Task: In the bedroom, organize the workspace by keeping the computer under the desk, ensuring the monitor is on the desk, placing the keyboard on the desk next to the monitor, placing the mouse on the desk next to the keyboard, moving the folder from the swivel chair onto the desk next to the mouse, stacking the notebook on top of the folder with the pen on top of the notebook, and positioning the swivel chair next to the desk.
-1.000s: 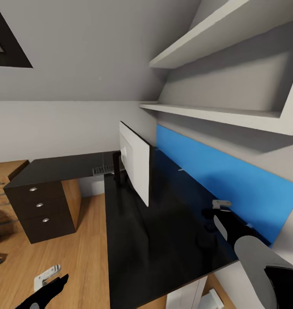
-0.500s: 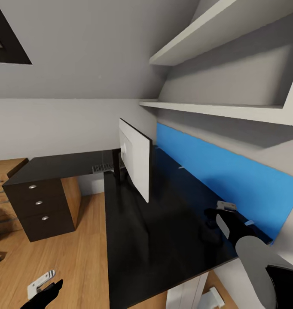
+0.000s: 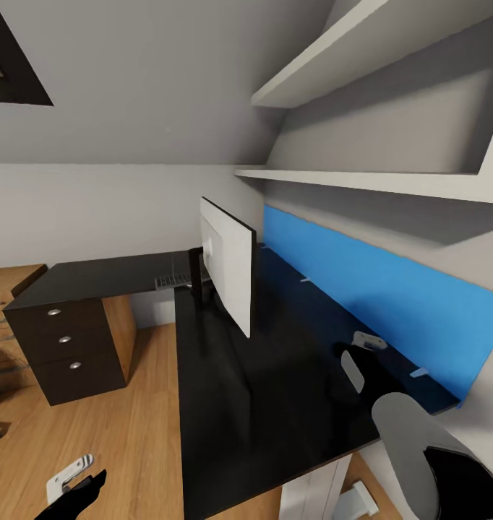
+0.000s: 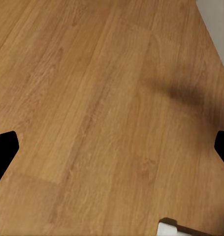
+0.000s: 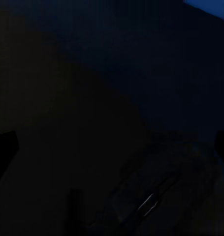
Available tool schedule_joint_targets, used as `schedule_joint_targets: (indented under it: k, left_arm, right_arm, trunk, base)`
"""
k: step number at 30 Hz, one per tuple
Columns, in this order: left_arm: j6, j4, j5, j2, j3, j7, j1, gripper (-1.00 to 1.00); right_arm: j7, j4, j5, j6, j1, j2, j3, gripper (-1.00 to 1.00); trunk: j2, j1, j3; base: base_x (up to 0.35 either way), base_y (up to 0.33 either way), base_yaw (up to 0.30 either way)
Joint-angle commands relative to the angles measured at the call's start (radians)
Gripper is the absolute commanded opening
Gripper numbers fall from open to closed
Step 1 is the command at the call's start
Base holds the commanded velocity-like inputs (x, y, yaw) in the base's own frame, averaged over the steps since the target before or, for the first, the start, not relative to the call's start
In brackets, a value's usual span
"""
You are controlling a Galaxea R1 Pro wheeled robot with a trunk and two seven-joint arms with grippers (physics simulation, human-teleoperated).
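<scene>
The long black desk [image 3: 275, 404] runs away from me, its three-drawer unit [image 3: 66, 361] at the far left. The monitor [image 3: 229, 278] stands on it, turned edge-on with its pale back toward me. Beyond the monitor lies a flat grey keyboard [image 3: 173, 281]. My right gripper [image 3: 350, 359] hovers low over the desk near the blue wall panel [image 3: 376, 303]. In the right wrist view the right gripper [image 5: 112, 147] is open over the dark desk top. My left gripper [image 3: 80, 498] hangs low at the left, and the left wrist view has it [image 4: 112, 147] open above the wooden floor [image 4: 92, 98]. A light grey computer [image 3: 315, 498] peeks from under the desk's near end.
Two white shelves [image 3: 369, 180] jut from the wall above the desk. A light wooden cabinet [image 3: 8, 285] stands at the far left. A small white piece is part of my left gripper. Open floor stretches left of the desk.
My right arm has drawn a little left and nearer over the desk. The left gripper dropped lower in view. The head view shifted slightly.
</scene>
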Motion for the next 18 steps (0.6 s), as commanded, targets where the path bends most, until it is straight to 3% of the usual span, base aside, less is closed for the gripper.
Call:
schedule_joint_targets:
  k: [1,5,9,12,15,18]
  left_arm:
    - [0.005,-0.002,0.011,0.000,0.000,0.004,0.000,1.00]
    - [0.004,-0.001,0.011,0.000,0.000,0.002,0.000,1.00]
    - [0.004,-0.001,0.011,-0.002,0.000,0.002,0.000,1.00]
    - [0.004,-0.001,0.011,-0.003,0.000,0.002,0.000,1.00]
    - [0.004,-0.001,0.011,-0.003,0.000,0.002,0.000,1.00]
    - [0.004,-0.001,0.012,-0.002,0.000,0.002,0.000,1.00]
  right_arm:
    - [-0.033,-0.012,-0.014,-0.001,-0.001,0.011,0.001,1.00]
    - [-0.064,-0.017,-0.017,-0.086,-0.002,0.021,0.000,1.00]
    - [-0.140,-0.011,-0.024,-0.176,-0.002,0.023,-0.003,1.00]
    - [-0.193,-0.012,-0.064,-0.220,-0.002,0.022,-0.005,1.00]
    - [-0.247,-0.013,-0.138,-0.245,-0.002,0.022,-0.003,1.00]
    - [-0.261,-0.013,-0.158,-0.250,-0.002,0.022,-0.001,1.00]
  trunk:
    - [-0.001,0.000,-0.001]
    - [-0.001,0.000,-0.001]
    - [-0.001,0.000,-0.001]
    - [-0.001,0.000,-0.001]
    - [-0.001,0.000,-0.001]
    - [-0.001,0.000,-0.001]
  base:
    - [0.000,0.000,0.000]
    - [0.000,0.000,0.000]
    - [0.000,0.000,0.000]
    - [0.000,0.000,0.000]
    - [0.000,0.000,0.000]
    - [0.000,0.000,0.000]
